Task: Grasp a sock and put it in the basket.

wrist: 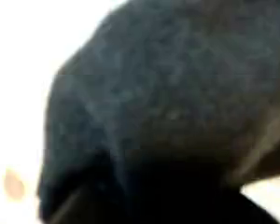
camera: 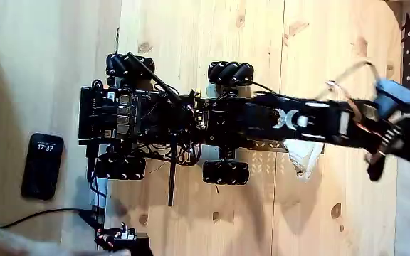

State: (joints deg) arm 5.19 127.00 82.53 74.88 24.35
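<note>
black sock (wrist: 168, 103) close against wrist camera; phone (camera: 42, 166) in fixed view; jaws' state unclear

You get bright, even light on the pale wooden floor (camera: 212, 227) in the fixed view, with long, soft shadows stretching down from the wheeled robot (camera: 169, 121). The floor's left part washes out toward white, and the phone (camera: 42, 165) near that edge shows a readable screen. The arm's far end blurs at the right edge. Your wrist view is badly out of focus: a dark fabric mass (wrist: 177, 112) sits too close, and the upper left corner is blown out to white.
</note>
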